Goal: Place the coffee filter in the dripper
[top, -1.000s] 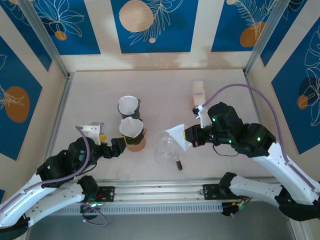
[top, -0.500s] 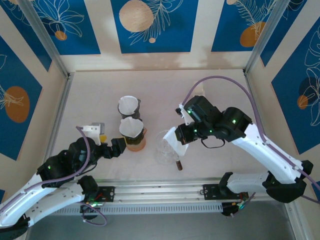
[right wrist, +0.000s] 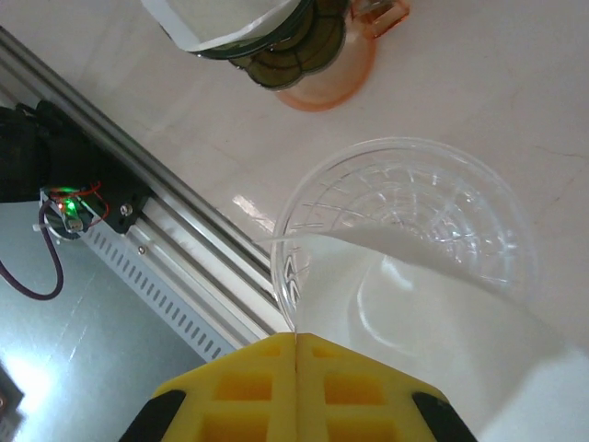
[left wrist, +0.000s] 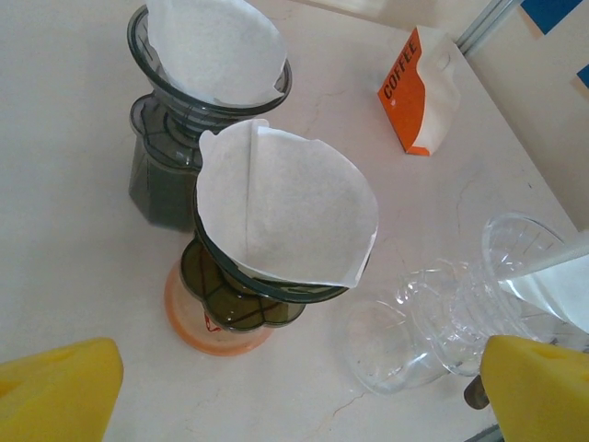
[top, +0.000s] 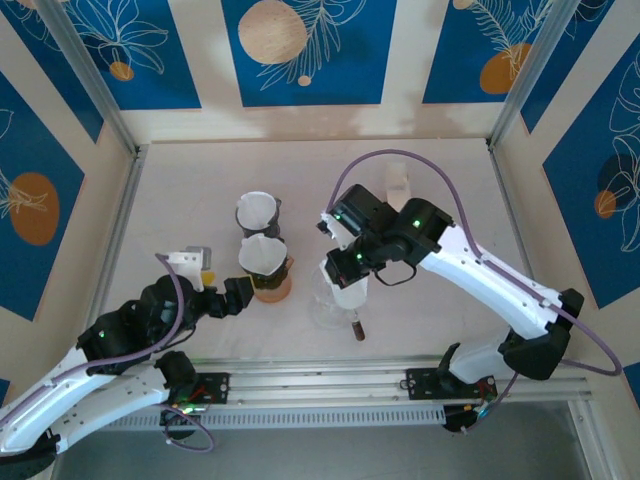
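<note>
Pale tabletop (top: pixel 200 180) inside a booth of blue, leaf-printed panels; toward its near middle, a clear glass dripper (top: pixel 326 296), taken here as the landmark.

Directly above the dripper, right gripper (top: pixel 345 272), fingers (right wrist: pixel 230 401) pressed together on the upper edge of the white coffee filter (right wrist: pixel 442 331); paper hanging down across the dripper's mouth, lower part seemingly inside the rim, not yet seated against the glass as far as can be judged.

Just left of the dripper, an orange-based dripper (top: pixel 268 275) already lined with paper; farther left and back from it, a dark dripper (top: pixel 258 215) likewise lined; back and right of it, a coffee bag (top: pixel 397 185).

Left of the dripper, beyond the orange one, left gripper (top: pixel 237 296), fingers (left wrist: pixel 55 391) spread wide, nothing between them.

Risks from here:
- Letting go too high, so the cone lands crooked, leans on one wall, or slides over the rim onto the tabletop.
- Pushing down off-centre, creasing the thin paper or nudging the light glass sideways.
- Paper clinging to a foam pad on release and lifting back out.
- Cannot tell how firmly the glass sits, so tipping not ruled out.
</note>
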